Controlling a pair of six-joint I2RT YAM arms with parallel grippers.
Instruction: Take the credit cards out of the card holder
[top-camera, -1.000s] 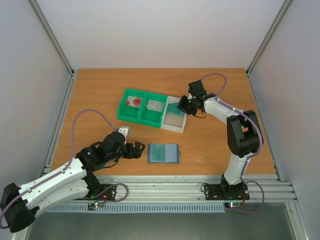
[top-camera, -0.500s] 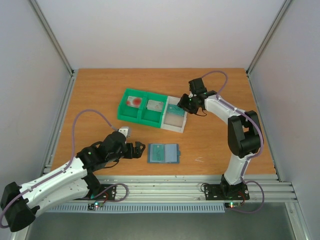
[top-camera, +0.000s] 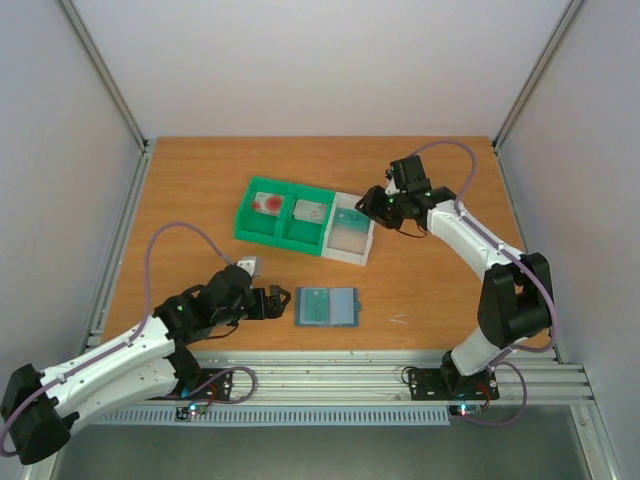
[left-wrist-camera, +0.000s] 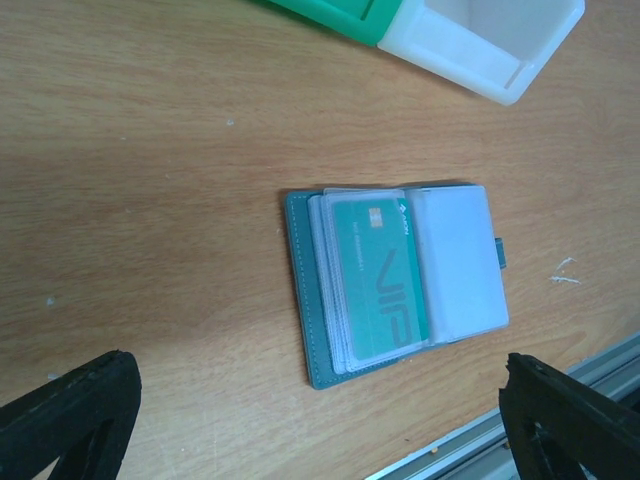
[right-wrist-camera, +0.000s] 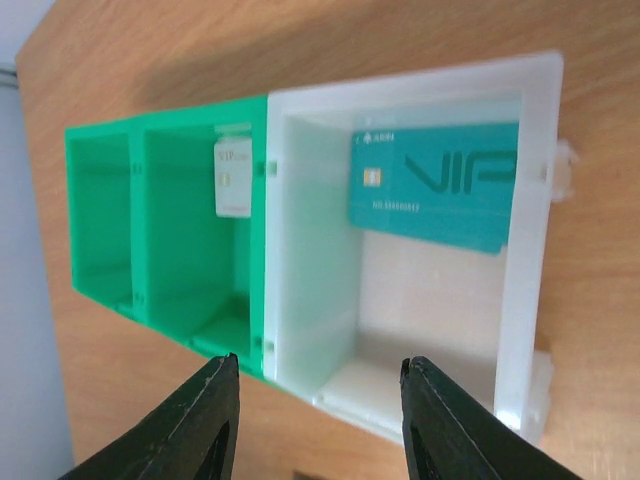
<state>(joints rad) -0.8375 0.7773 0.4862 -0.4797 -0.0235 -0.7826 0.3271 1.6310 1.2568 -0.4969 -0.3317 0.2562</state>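
The card holder (top-camera: 327, 306) lies open on the table, a teal-green credit card (left-wrist-camera: 378, 275) in its clear sleeve. My left gripper (top-camera: 276, 302) is open and empty just left of it; in the left wrist view (left-wrist-camera: 318, 368) the holder (left-wrist-camera: 300, 290) lies between the spread fingers. My right gripper (top-camera: 372, 203) is open and empty at the right edge of the white compartment (top-camera: 352, 247), where a teal card (right-wrist-camera: 435, 185) lies. A pink-and-red card (top-camera: 267, 203) and a grey card (top-camera: 311, 211) lie in the green compartments.
The green-and-white bin tray (top-camera: 281, 238) stands mid-table behind the holder. In the right wrist view, a white card (right-wrist-camera: 232, 178) stands against a green compartment wall (right-wrist-camera: 140, 220). Metal rails run along the table's near edge (top-camera: 400, 360).
My right arm has risen at the right edge of the white compartment, and the teal card stays in it. My left arm has barely moved.
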